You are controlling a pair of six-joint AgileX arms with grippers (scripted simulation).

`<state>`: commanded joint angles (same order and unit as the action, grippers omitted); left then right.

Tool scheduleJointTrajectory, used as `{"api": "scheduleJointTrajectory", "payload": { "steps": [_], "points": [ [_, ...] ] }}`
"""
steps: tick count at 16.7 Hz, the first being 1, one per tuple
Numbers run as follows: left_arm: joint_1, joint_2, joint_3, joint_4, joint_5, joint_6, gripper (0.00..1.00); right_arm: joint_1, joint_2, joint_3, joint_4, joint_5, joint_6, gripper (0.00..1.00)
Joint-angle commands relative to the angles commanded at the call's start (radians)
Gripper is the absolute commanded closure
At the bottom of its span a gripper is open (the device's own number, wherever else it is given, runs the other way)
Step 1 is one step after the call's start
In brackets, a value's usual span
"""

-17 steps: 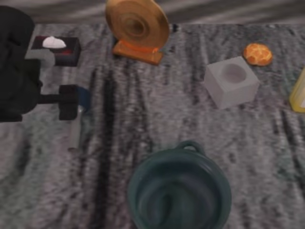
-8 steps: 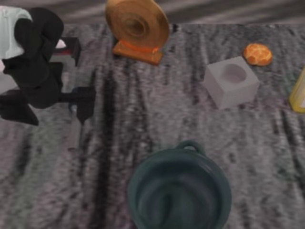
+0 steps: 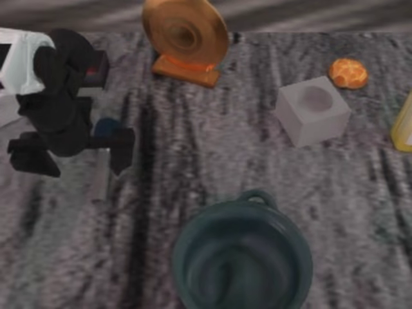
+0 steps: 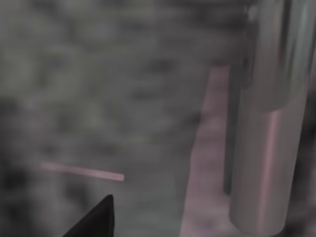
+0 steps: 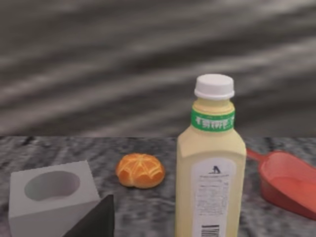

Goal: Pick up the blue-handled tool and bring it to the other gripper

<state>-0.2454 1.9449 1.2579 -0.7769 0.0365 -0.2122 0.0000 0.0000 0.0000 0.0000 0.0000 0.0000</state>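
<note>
The blue-handled tool lies flat on the grey cloth at the table's left. Its dark-blue handle (image 3: 107, 125) points toward the far side and its pale shaft (image 3: 100, 183) toward the near side. My left gripper (image 3: 77, 154) hangs over it, open. One dark finger (image 3: 122, 149) is just right of the shaft and the other (image 3: 32, 158) far to its left. In the left wrist view the silvery shaft (image 4: 261, 148) looms close, beside one fingertip (image 4: 96, 222). My right gripper (image 5: 140, 232) is outside the top view, open with nothing in it, near the table's right side.
A wooden disc on a stand (image 3: 185, 38) is at the back. A grey cube with a round hole (image 3: 313, 111), a bread roll (image 3: 348, 73) and a yellow bottle (image 3: 404, 125) are at the right. A teal bowl (image 3: 243, 254) sits at the front. A red scoop (image 5: 291, 182) lies beyond the bottle.
My left arm has swung in from the left edge and turned. Its open fingers have shifted a little right and nearer, around the tool. The tool has not moved.
</note>
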Motion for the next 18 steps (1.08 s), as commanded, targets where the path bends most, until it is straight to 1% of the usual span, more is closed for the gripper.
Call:
{"api": "scheduleJointTrajectory", "payload": {
  "steps": [3,5,10,18],
  "points": [
    [-0.004,0.085,-0.049,0.145,0.000,-0.003,0.00,0.000,0.000,0.000,0.000,0.000,0.000,0.00],
    [-0.007,0.129,-0.073,0.208,0.000,-0.005,0.00,0.000,0.000,0.000,0.000,0.000,0.000,0.00],
    [-0.008,0.147,-0.081,0.229,0.000,-0.006,0.00,0.000,0.000,0.000,0.000,0.000,0.000,0.00],
    [-0.008,0.147,-0.081,0.229,0.000,-0.006,0.60,0.000,0.000,0.000,0.000,0.000,0.000,0.00]
  ]
}}
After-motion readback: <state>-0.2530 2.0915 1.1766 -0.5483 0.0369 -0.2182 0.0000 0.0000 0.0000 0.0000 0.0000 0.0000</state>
